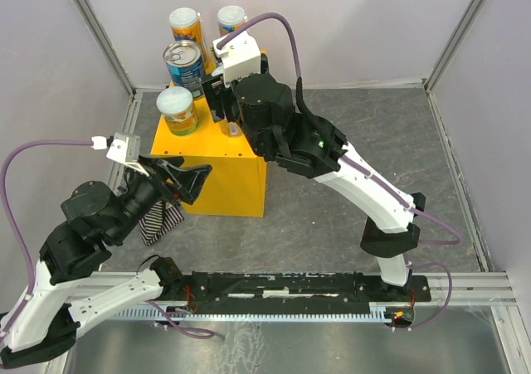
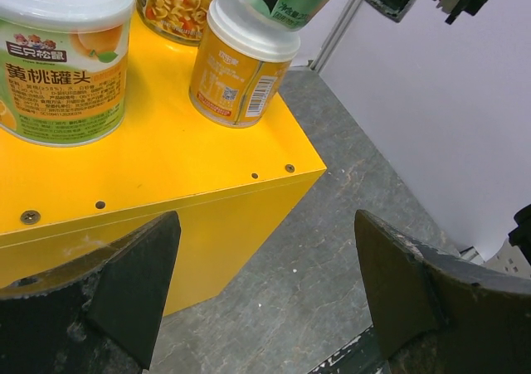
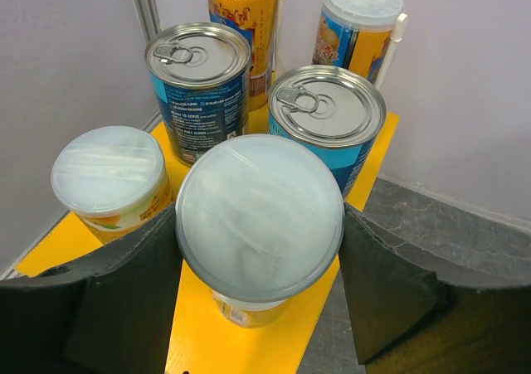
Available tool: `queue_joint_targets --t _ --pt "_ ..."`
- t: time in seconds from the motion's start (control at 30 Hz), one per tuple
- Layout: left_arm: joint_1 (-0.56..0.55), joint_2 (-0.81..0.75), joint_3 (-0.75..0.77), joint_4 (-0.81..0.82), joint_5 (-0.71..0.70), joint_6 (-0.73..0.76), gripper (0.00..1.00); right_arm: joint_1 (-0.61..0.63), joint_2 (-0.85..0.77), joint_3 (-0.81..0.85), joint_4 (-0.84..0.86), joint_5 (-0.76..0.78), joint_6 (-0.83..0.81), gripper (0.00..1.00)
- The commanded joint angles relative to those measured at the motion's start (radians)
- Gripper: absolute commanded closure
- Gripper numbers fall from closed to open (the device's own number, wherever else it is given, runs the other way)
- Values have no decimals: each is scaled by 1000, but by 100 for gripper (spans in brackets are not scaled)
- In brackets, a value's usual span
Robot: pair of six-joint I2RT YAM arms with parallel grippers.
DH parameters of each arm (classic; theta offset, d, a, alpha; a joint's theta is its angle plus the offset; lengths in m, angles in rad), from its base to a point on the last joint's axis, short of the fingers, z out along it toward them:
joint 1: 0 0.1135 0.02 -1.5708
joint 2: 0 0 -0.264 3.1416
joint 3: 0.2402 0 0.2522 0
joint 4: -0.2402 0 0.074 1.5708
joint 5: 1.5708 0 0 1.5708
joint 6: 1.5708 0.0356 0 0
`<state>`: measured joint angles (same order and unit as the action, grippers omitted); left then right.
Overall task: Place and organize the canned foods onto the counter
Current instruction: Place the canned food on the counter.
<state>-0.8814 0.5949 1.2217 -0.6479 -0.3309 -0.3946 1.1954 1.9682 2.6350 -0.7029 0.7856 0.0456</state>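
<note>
Several cans stand on the yellow counter [image 1: 217,146]. A white-lidded orange can [image 3: 259,216] stands near the counter's right edge. My right gripper [image 3: 259,233] holds another white-lidded can over it, one finger on each side of the lid. In the left wrist view the orange can [image 2: 245,63] stands free with no finger touching it. Around it are a white-lidded peach can [image 1: 177,110], two blue pull-tab cans [image 3: 197,84] [image 3: 328,113] and two tall cans [image 1: 184,27] [image 1: 231,17] at the back. My left gripper [image 1: 184,179] is open and empty, low by the counter's front left side.
A striped cloth [image 1: 162,222] lies on the grey floor in front of the counter's left corner, under my left arm. White walls with metal posts [image 1: 108,42] close in the back and sides. The arm rail [image 1: 290,287] runs along the near edge.
</note>
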Motion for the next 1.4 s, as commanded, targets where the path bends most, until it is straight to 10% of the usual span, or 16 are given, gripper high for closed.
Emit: queue_joint_targets --t 0.0,0.83,1.37 --pt "1 5 1 51 -2 50 9 -8 -6 73 59 -18 20 98" --pt "2 18 -20 81 4 68 8 -34 8 95 -26 -62 85 97" --pt "1 22 -21 84 1 73 8 -47 20 101 -50 -75 108 74"
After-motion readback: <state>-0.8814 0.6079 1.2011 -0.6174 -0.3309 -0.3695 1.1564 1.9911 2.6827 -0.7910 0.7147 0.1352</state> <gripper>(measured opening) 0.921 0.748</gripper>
